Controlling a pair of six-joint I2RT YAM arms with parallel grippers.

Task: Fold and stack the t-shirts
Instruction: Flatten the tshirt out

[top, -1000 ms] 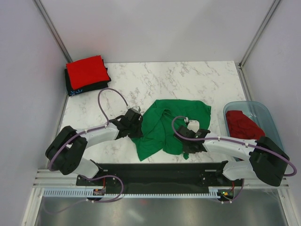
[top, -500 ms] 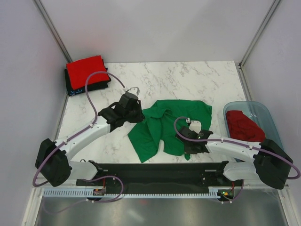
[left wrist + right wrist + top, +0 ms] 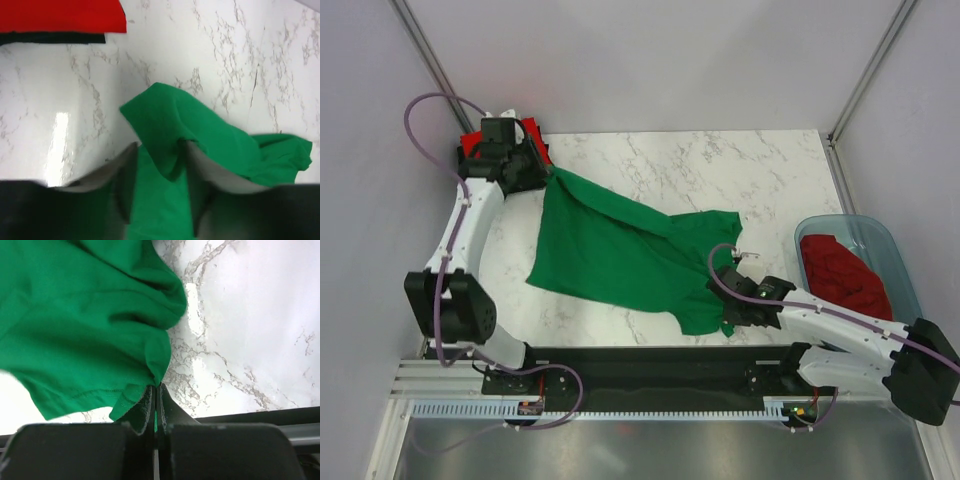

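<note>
**Green shirt stretched corner to corner across the desk**

And here's the green t-shirt [image 3: 620, 250], pulled out long across the marble desk [image 3: 720, 165], running on a diagonal from the far left down toward the near right. Both arms are on it!

The left hand [image 3: 542, 172] is way out at the far-left corner, and the wrist view shows its fingers [image 3: 131, 165] opening around a bunched fold of green cloth, a ridge of fabric rising between them. Beyond that ridge the shirt spreads away over the white surface.

Down at the near right, the right hand [image 3: 735, 315] has the other end. Its wrist view shows the two fingers [image 3: 147, 407] pressed tight together, with only a thin sliver of green hem pinched between them. The rest of the shirt fans out to the left of that grip, rumpled, with one rounded fold lying on the marble.

Right behind the left hand sits the folded pile: a red t-shirt [image 3: 60, 15] lying flat on top of a black t-shirt [image 3: 50, 37], whose edge peeks out under it.

Over on the right edge of the desk is the translucent blue tub [image 3: 875, 235], holding a crumpled red t-shirt [image 3: 835, 265] well apart from the green one.
</note>
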